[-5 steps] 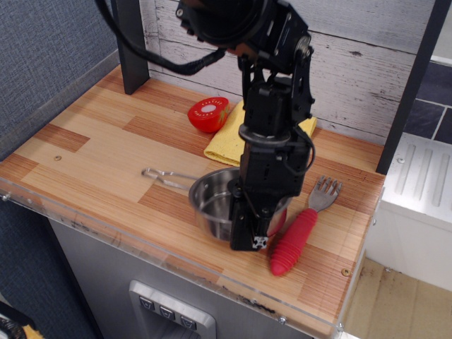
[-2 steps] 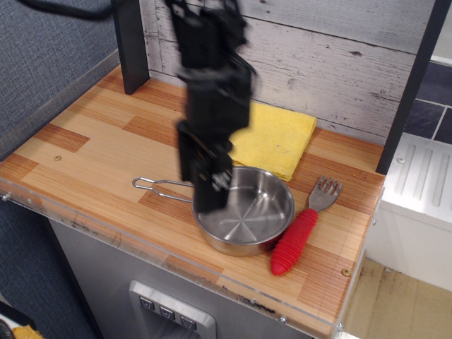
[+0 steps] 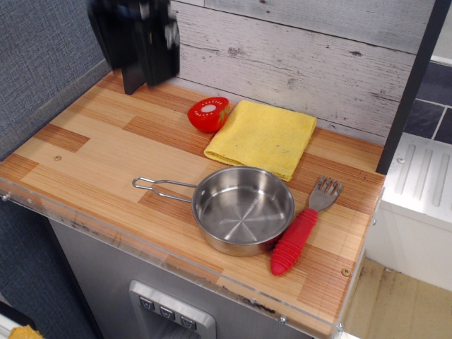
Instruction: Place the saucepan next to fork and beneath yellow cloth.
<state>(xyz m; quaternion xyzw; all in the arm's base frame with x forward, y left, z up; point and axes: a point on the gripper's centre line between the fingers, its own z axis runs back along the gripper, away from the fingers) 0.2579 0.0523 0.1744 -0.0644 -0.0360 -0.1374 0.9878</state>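
The shiny steel saucepan [image 3: 244, 210] sits upright on the wooden counter, its wire-loop handle pointing left. It lies just in front of the yellow cloth [image 3: 263, 137] and directly left of the fork [image 3: 302, 227], whose red ribbed handle touches or nearly touches the pan's rim. The gripper [image 3: 138, 39] is a blurred black mass at the top left, far above and away from the pan. Its jaws cannot be made out, and nothing shows in them.
A round red tomato-like toy [image 3: 208, 114] lies left of the cloth by the back wall. A dark post [image 3: 133, 78] stands at the back left. A clear strip edges the counter's front [image 3: 176, 261]. A white appliance [image 3: 417, 191] is at the right.
The arm has let go of the saucepan and pulled up and away to the top left. The pan shifted slightly and now rests uncovered; the tomato toy is visible again.
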